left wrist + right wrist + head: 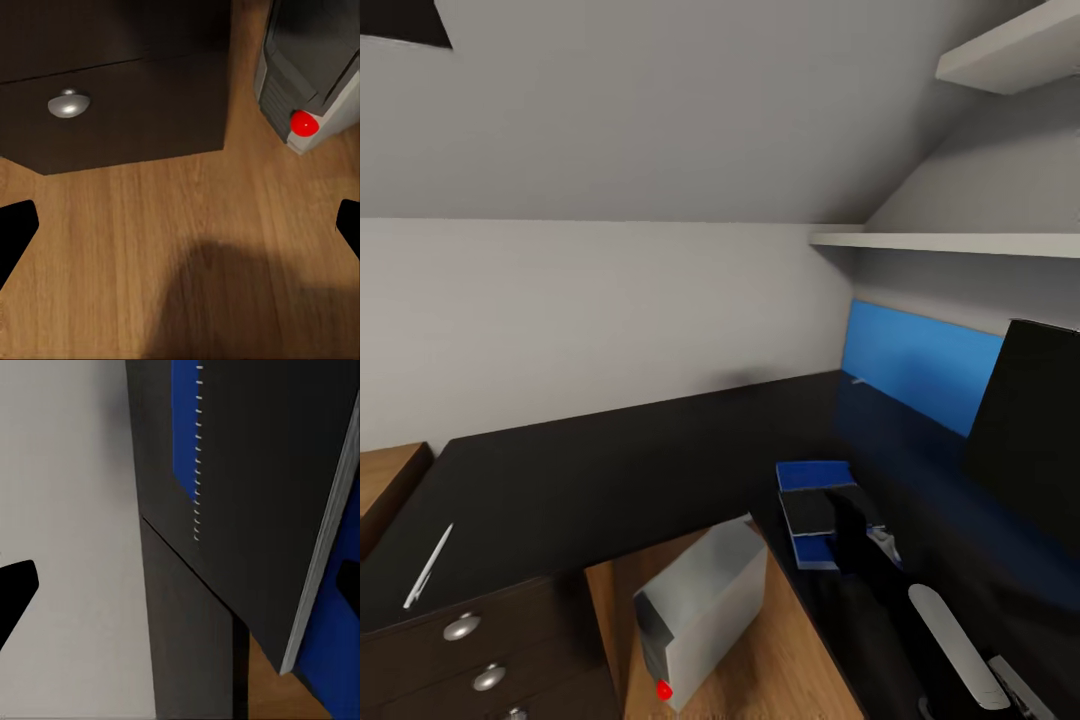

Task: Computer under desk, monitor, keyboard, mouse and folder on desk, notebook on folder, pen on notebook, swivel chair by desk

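From my head camera, the black L-shaped desk [610,470] runs from the lower left of the frame to the right edge, turning a corner under the grey sloped wall. The white pen [428,566] lies alone on the desk top at the lower left, above the drawers with their round silver knobs [461,627]. In the wooden-floored gap at bottom centre stands the silver-grey computer [705,610], tilted in the picture, its red button [664,689] low on the front; it sits in the desk's inner corner, not clearly beneath the top. Right of centre, the blue folder [815,475] lies flat on the desk with the dark grey notebook [810,512] on top of it. My right arm's dark links cross the lower right there and cover part of the folder. The monitor [1028,430] stands at the right edge, with a blue wall panel [920,365] behind it and two pale shelves [960,241] above.

My left end effector [180,225] hangs over the wooden floor with its two fingertips far apart at the frame's sides, holding nothing; a drawer knob [68,103] is at upper left and the computer's red button [304,123] at upper right.

My right end effector [180,585] is likewise spread wide and empty, looking onto the notebook [262,472] over the folder [334,615].
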Controlling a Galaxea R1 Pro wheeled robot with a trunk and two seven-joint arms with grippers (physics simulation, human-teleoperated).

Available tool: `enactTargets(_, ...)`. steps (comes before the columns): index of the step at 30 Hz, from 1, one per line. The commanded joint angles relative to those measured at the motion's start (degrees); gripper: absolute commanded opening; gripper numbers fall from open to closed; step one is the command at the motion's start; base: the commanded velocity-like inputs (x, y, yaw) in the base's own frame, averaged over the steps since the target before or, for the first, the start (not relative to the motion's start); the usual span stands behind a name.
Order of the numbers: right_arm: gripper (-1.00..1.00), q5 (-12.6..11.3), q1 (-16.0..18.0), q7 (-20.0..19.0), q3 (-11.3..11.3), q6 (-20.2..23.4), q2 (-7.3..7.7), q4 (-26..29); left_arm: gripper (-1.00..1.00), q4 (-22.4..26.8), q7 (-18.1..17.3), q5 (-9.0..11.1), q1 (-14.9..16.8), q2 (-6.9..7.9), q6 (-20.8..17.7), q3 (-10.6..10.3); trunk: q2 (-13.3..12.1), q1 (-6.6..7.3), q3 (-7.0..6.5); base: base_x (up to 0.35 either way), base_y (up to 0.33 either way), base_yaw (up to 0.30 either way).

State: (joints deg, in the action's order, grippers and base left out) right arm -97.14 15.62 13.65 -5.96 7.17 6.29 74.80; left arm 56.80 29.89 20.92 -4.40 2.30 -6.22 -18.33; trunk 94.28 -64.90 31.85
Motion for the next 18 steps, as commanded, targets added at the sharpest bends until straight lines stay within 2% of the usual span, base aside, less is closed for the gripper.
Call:
enactTargets(1,1.00,-0.3,0.0,0.3,-0.1,0.0,0.04,0.1,1.00,0.2,0.4,0.3,0.0,0.07,-0.3,-0.2,0.0,0.03,0.05,-0.290,0.000,0.000)
enactTargets(4,1.00,-0.3,0.0,0.3,-0.1,0.0,0.04,0.1,1.00,0.2,0.4,0.3,0.0,0.07,-0.3,-0.2,0.0,0.03,0.05,-0.237,0.000,0.000)
enactTargets(11,1.00,-0.3,0.0,0.3,-0.2,-0.1,0.04,0.3,1.00,0.2,0.4,0.2,0.0,0.01,-0.3,-0.2,0.0,0.03,0.05,-0.037,0.000,0.000)
enactTargets(16,1.00,-0.1,0.0,0.2,-0.6,-0.2,-0.08,1.9,1.00,0.2,0.4,0.3,0.0,-0.01,-0.3,-0.1,-2.0,1.12,-0.85,-0.002,0.000,0.000)
enactTargets(18,1.00,0.6,0.0,0.2,-1.5,-0.3,-0.11,3.2,1.00,0.2,0.4,0.3,0.0,-0.02,-0.4,-0.1,-2.8,1.56,-1.21,0.000,0.000,0.000)
